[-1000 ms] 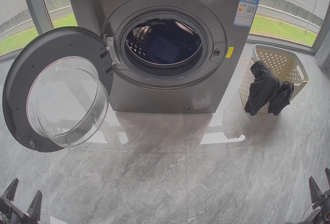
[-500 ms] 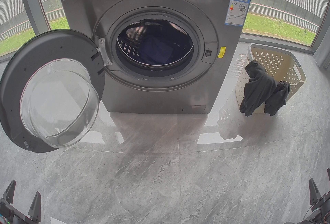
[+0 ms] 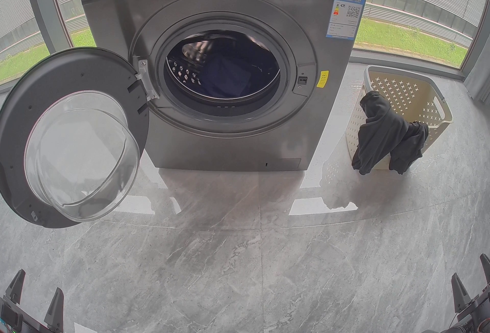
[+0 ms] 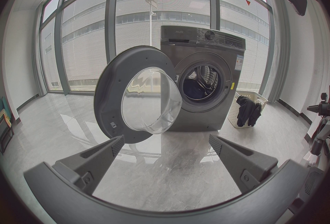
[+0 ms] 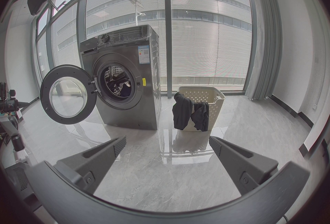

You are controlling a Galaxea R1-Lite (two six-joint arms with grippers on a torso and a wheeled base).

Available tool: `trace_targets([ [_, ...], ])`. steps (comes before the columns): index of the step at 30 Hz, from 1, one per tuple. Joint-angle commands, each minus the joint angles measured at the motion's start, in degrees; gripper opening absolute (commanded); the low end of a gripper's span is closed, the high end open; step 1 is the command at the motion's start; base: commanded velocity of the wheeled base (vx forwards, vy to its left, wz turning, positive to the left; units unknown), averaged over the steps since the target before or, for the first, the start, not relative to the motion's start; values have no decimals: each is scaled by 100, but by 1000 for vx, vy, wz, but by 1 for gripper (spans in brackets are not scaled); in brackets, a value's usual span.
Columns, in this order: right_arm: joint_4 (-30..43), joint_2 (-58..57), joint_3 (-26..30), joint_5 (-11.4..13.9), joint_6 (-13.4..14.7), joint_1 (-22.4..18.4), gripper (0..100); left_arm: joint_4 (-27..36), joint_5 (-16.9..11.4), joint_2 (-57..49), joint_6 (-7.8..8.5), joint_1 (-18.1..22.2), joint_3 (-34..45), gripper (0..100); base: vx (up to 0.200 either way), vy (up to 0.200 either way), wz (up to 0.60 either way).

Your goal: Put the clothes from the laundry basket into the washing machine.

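Left pincer (image 4: 165,139) and right pincer (image 5: 166,139) gape apart above shiny grey floor (image 3: 255,267). Ahead, dark clothes (image 3: 380,132) drape the holey laundry basket (image 3: 403,89).

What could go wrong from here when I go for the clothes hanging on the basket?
1. The dark garment hangs over the laundry basket rim; pulling it sideways may tip or drag the basket.
2. The open door juts out on the left; the left claw, open, could strike it on approach.
3. The trailing cloth might catch on the lip of the drum opening.
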Motion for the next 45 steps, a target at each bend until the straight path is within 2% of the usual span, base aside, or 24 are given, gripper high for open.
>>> trace_targets([
  [1,-6,-70,101,-5,9,4,100,-7,0,-66,-4,0,101,100,0,-200,0],
  [33,2,-70,101,-5,9,4,100,-7,17,-66,14,0,101,100,0,-200,0],
  [42,2,-70,101,-5,9,4,100,-7,17,-66,-4,0,101,100,0,0,0],
  [45,2,-70,101,-5,9,4,100,-7,17,-66,-4,0,101,100,200,0,0],
])
